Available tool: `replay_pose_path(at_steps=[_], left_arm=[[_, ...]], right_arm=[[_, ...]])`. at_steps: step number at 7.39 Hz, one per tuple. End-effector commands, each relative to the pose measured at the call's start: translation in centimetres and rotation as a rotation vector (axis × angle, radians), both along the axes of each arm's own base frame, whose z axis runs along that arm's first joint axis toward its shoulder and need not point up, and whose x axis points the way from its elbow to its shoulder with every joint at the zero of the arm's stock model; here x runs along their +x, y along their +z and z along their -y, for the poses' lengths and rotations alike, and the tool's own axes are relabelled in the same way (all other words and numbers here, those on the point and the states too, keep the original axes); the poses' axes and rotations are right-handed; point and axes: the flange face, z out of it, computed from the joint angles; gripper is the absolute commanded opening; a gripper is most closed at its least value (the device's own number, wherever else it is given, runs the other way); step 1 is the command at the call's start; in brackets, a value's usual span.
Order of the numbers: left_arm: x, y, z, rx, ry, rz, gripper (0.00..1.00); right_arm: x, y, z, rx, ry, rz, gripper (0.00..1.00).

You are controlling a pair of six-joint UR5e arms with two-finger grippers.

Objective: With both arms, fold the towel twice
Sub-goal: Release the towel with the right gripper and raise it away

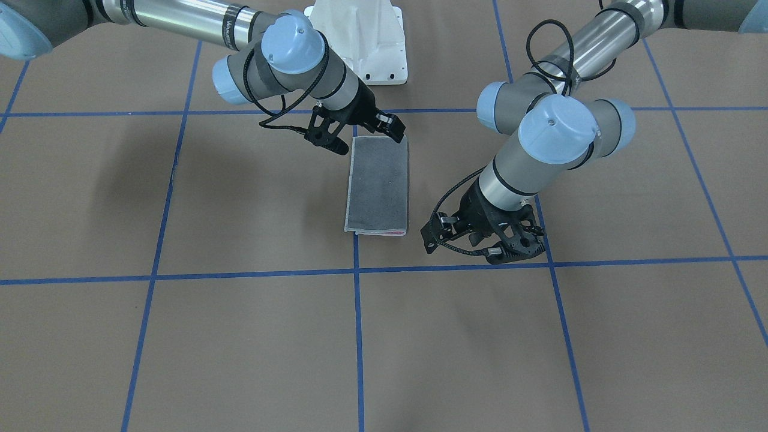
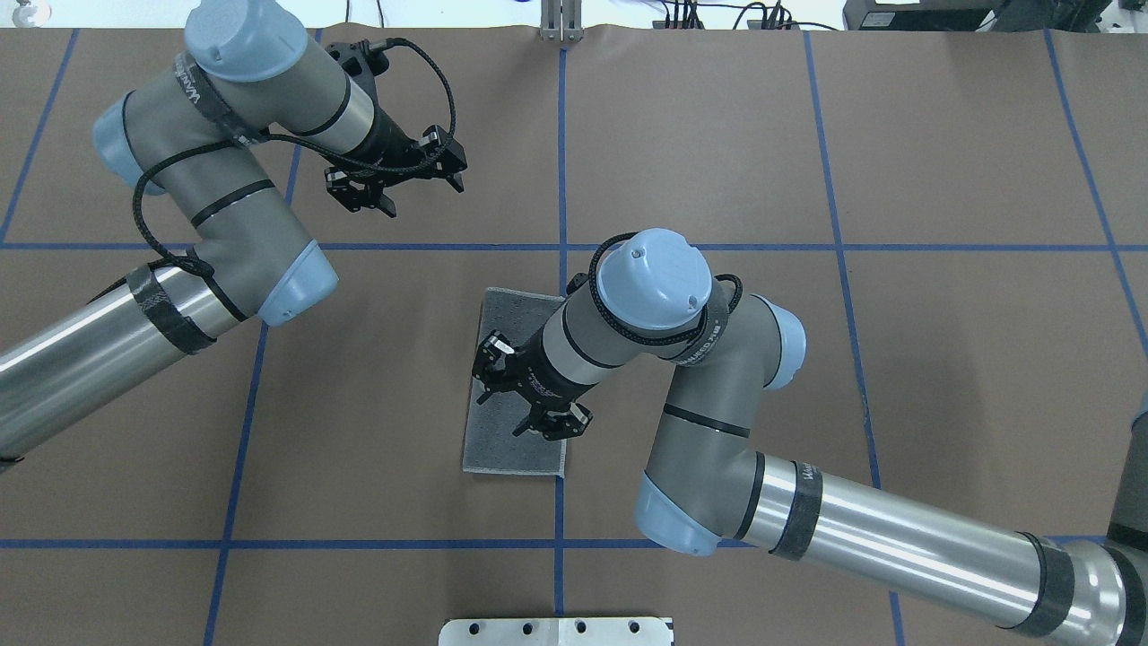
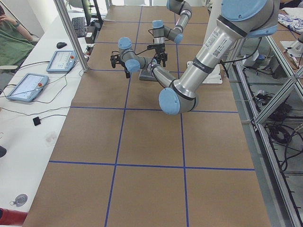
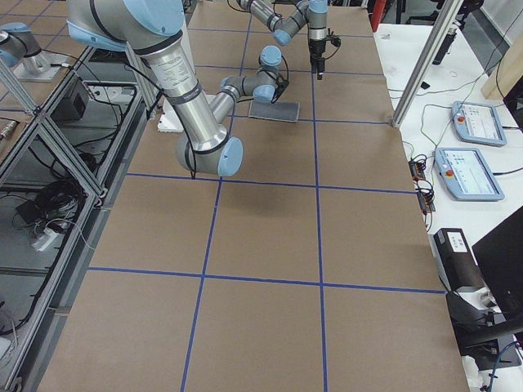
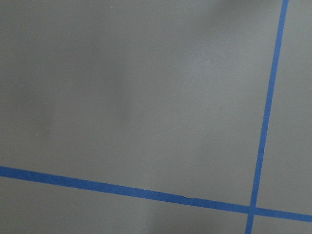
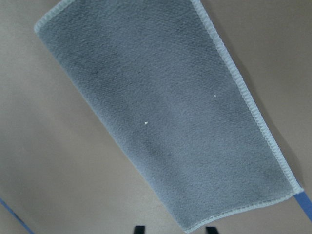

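**Inspector:** Location of the item?

**Assessor:** The towel lies flat on the tabletop as a narrow rectangle, grey face up. One long side runs beside a blue tape line. A sliver of pink shows at the short end farthest from the robot's base. I judge the first fold complete and the second outstanding.

**Inspector:** Condition of the hands?

**Assessor:** The right hand hangs over the towel's base-side end with its fingers spread, holding nothing. The left hand is off to the robot's left, clear of the cloth and also spread and empty. Its wrist camera shows only bare tabletop and tape.

**Inspector:** Handling properties?

**Assessor:** In my judgement it is light, soft and limp. The terry pile should give the fingers good purchase, so slip is unlikely and breakage is no concern. It has no stiffness, so any part not held will sag and drag.

**Inspector:** Recommended hold?

**Assessor:** Take the two corners of one short end, one hand to each, and pinch through both layers. The stitched edge marks the open long side, and the other long side is the fold.

**Inspector:** Risk noted?

**Assessor:** At the open-side corner a shallow pinch may catch the top layer alone and peel open the first fold. Uneven lifting would skew the edges.
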Motion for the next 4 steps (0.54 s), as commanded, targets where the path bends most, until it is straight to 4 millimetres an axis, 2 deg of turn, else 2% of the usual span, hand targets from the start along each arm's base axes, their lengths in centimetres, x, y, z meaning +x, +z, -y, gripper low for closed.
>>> replay_pose_path(at_steps=[1, 2, 3, 4], left_arm=[[0.2, 0.4, -0.4, -0.012, 0.003, 0.002, 0.99], [-0.2, 1.1, -1.1, -0.02, 0.001, 0.001, 0.99], [-0.9, 1.1, -3.2, -0.07, -0.022, -0.027, 0.99], [-0.4, -0.8, -5.2, -0.137, -0.045, -0.071, 0.99]], right_arm=[[6.7, -0.1, 2.8, 0.02, 0.072, 0.042, 1.0], [9.6, 1.6, 4.9, 0.016, 0.119, 0.028, 1.0], [12.4, 3.6, 7.5, 0.03, 0.167, 0.003, 1.0], [15.3, 6.8, 9.9, 0.043, 0.208, -0.039, 1.0]])
